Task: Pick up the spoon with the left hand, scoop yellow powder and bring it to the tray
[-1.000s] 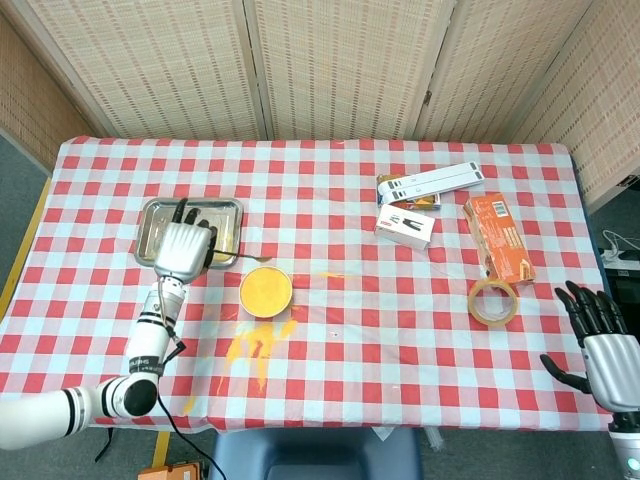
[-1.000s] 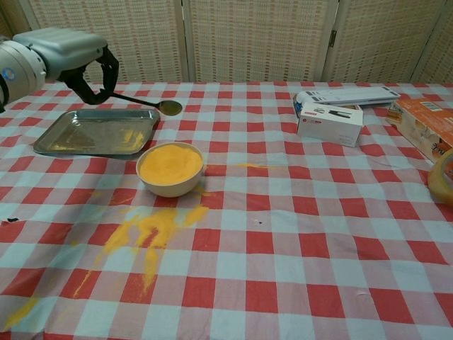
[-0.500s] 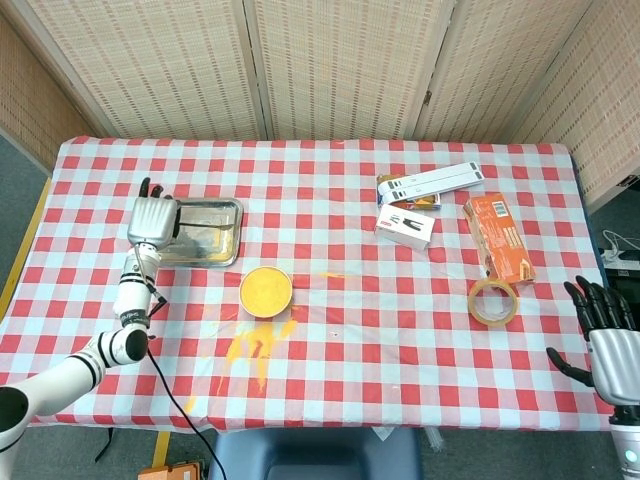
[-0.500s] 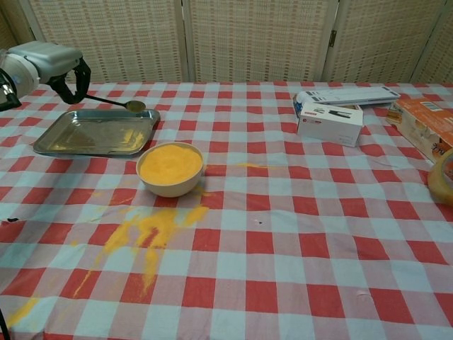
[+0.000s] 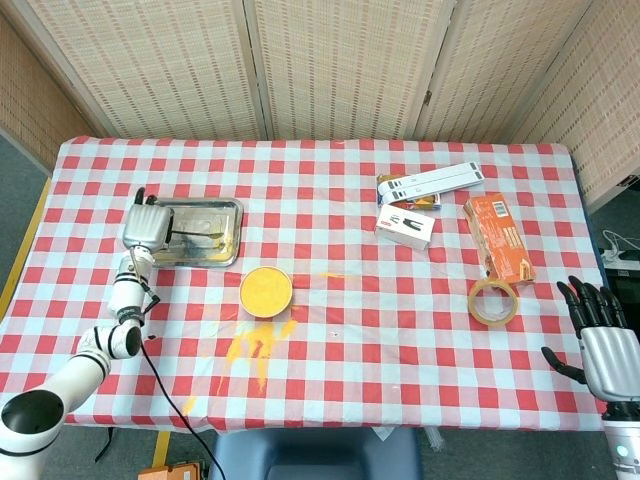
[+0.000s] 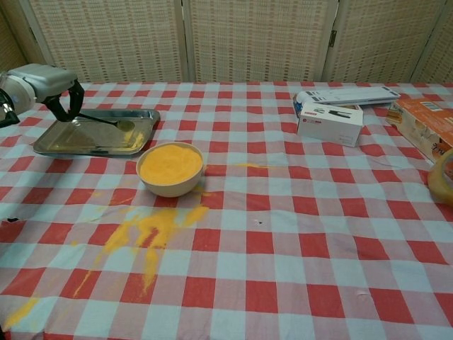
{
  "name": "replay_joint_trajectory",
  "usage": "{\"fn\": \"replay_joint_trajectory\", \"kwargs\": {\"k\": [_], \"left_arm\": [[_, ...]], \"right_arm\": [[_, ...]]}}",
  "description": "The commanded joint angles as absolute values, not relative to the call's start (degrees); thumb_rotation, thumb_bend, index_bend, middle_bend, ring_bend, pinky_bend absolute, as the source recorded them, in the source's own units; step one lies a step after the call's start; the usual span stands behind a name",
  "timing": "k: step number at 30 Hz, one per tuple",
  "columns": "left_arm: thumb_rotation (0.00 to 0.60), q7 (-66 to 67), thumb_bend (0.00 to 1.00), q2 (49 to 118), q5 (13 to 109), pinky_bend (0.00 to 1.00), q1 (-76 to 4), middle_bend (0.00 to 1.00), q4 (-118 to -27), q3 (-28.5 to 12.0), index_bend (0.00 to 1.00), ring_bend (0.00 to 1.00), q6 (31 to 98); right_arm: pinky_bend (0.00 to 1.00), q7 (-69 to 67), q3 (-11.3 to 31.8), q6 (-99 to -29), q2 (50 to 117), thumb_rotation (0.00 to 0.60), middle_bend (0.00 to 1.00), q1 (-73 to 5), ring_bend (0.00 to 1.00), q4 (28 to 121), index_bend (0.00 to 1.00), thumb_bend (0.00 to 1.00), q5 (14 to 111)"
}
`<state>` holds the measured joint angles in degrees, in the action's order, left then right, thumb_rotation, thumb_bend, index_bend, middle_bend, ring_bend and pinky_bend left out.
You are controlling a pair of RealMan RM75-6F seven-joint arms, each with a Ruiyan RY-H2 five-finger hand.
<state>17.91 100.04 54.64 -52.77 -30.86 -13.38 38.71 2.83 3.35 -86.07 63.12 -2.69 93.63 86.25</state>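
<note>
My left hand (image 5: 145, 225) (image 6: 49, 88) hangs over the left end of the metal tray (image 5: 228, 251) (image 6: 81, 147) and grips the spoon (image 6: 106, 122) by its handle. The spoon's bowl (image 5: 213, 236) sits low inside the tray, at its right part. A white bowl of yellow powder (image 5: 266, 291) (image 6: 170, 166) stands just right of the tray's near corner. My right hand (image 5: 605, 345) is at the table's near right edge, fingers spread, holding nothing. It does not show in the chest view.
Yellow powder is spilled (image 5: 256, 345) (image 6: 145, 234) in front of the bowl. A tape roll (image 5: 493, 301), an orange box (image 5: 498, 236) and white boxes (image 5: 406, 225) (image 6: 329, 120) lie on the right half of the table.
My left hand has carried the spoon leftward from just past the tray's right end to over the tray and lowered it, so the spoon's bowl now sits inside the tray. The right hand barely shifted.
</note>
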Motion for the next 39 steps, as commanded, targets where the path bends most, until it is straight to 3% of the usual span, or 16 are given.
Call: {"fn": "replay_joint_trajectory", "kwargs": {"k": [1,4,9,14,19,21,24,28,31,39], "left_arm": [[0.6,15.26,0.53,100.54,55.73,0.0,-52.17,0.23,-28.36,-12.9,0.25,0.03,34.93],[0.6,13.56,0.48,100.22,56.6,0.0,-52.2,0.12,-28.3,-13.11,0.02,0.0,33.97],[0.6,11.04,0.42,96.96,57.23,0.0,-51.66,0.0,-32.72,-13.81,0.0,0.0,32.31],[0.6,10.82,0.4,91.31,58.38,0.0,-49.28,0.0,-43.21,-13.73,0.0,0.0,35.65],[0.6,11.09,0.41,78.59,65.63,0.0,-41.59,0.0,-68.74,-11.22,0.0,0.0,50.2],[0.6,12.58,0.4,73.28,69.76,0.0,-36.55,0.0,-79.73,-8.83,0.0,0.0,58.68],[0.6,13.65,0.4,69.61,76.47,0.0,-28.47,0.0,-88.78,-4.38,0.0,0.0,71.63],[0.6,9.87,0.41,70.63,84.26,0.0,-18.41,0.0,-88.37,0.94,0.0,0.0,86.6],[0.6,5.88,0.4,73.48,87.19,0.0,-12.82,0.0,-82.85,2.34,0.0,0.0,94.97],[0.6,5.11,0.4,72.77,89.75,0.0,-10.98,0.0,-82.05,2.92,0.0,0.0,95.16]], "right_arm": [[0.0,3.2,3.1,-85.34,63.34,0.6,0.0,-2.98,0.0,93.69,0.0,0.14,86.34],[0.0,3.2,3.08,-85.67,63.33,0.6,0.0,-2.89,0.0,93.81,0.0,0.14,86.59],[0.0,2.7,2.91,-86.18,63.1,0.6,0.0,-2.65,0.0,93.82,0.0,0.14,87.09],[0.0,1.96,2.56,-87.02,62.75,0.6,0.0,-2.29,0.0,93.97,0.0,0.14,88.11],[0.0,0.98,2.18,-87.68,62.32,0.6,0.0,-1.97,0.0,93.94,0.0,0.14,89.07],[0.0,0.77,2.21,-88.06,62.3,0.6,0.0,-1.84,0.0,93.82,0.0,0.14,89.25],[0.0,0.58,2.18,-88.15,62.35,0.6,0.0,-1.76,0.0,93.76,0.0,0.14,89.29],[0.0,0.21,2.28,-87.98,62.46,0.6,0.0,-1.82,0.0,93.56,0.0,0.14,89.07],[0.0,-0.12,2.36,-88.46,63.12,0.6,0.0,-1.97,0.0,92.94,0.0,0.14,89.88],[0.0,0.94,1.63,-89.65,64.19,0.6,0.0,-1.63,0.0,92.25,0.0,0.14,91.91]]}}
